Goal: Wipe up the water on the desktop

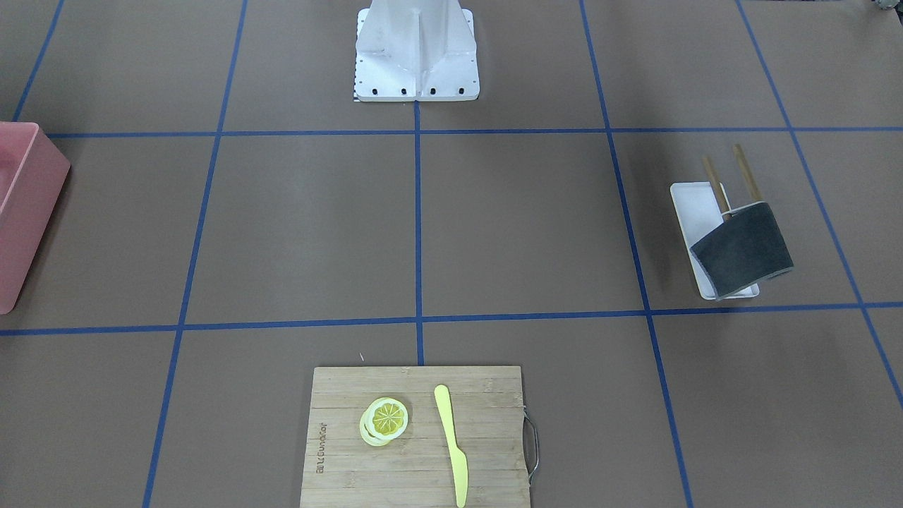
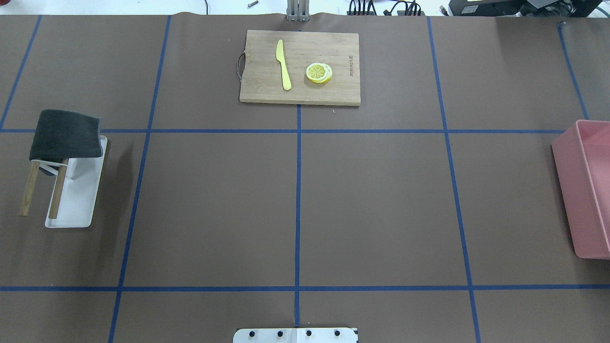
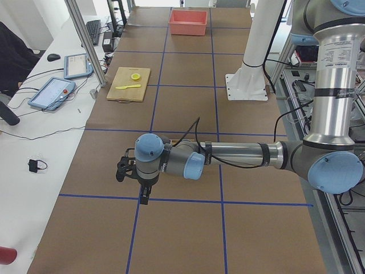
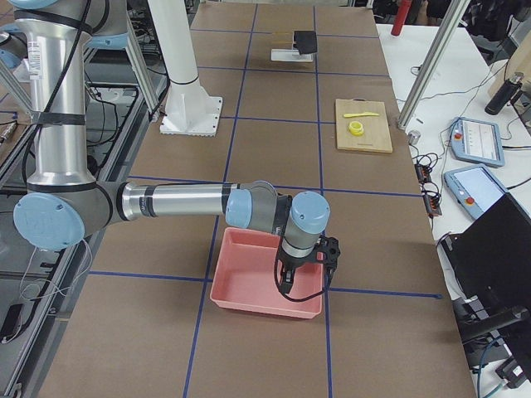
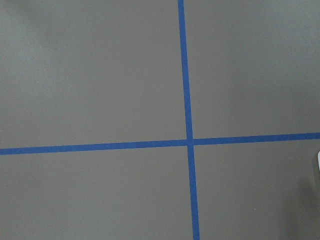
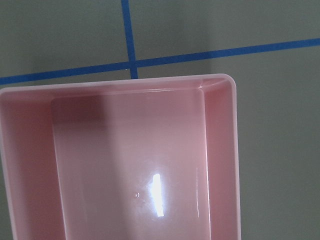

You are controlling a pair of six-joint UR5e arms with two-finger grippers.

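Left gripper (image 3: pixel 144 198): hangs fingers-down over the desktop (image 2: pixel 381 205), high above a crossing of blue tape lines (image 5: pixel 189 141). It shows only in the left side view, so I cannot tell how its jaws stand. The left wrist view shows bare brown surface directly beneath it, with a sliver of white at the right edge.

Right gripper (image 4: pixel 287 285): hangs fingers-down over the pink bin (image 4: pixel 249 286), at the opposite end of the table. It appears only in the right side view, so its jaw state is likewise undetermined. The bin's inside sits straight below it in the right wrist view, the middle of one side toward a tape crossing.

Desktop: matte brown, gridded with blue tape, and runs under both grippers and between them.

Other items:
- White tray (image 2: pixel 76 205) near the left gripper, on the side toward the table's middle. A wooden-legged rack (image 2: pixel 29 188) tilts across it with a dark grey cloth (image 2: pixel 64 134) draped over its top.
- Bamboo cutting board (image 2: pixel 299 66) well apart from both grippers, roughly midway between them, at the table edge away from the robot. On it lie a yellow knife (image 2: pixel 283 71) and, just beside that, stacked lemon slices (image 2: pixel 319 73).
- White robot pedestal (image 1: pixel 416 53) opposite the board, across the central squares.
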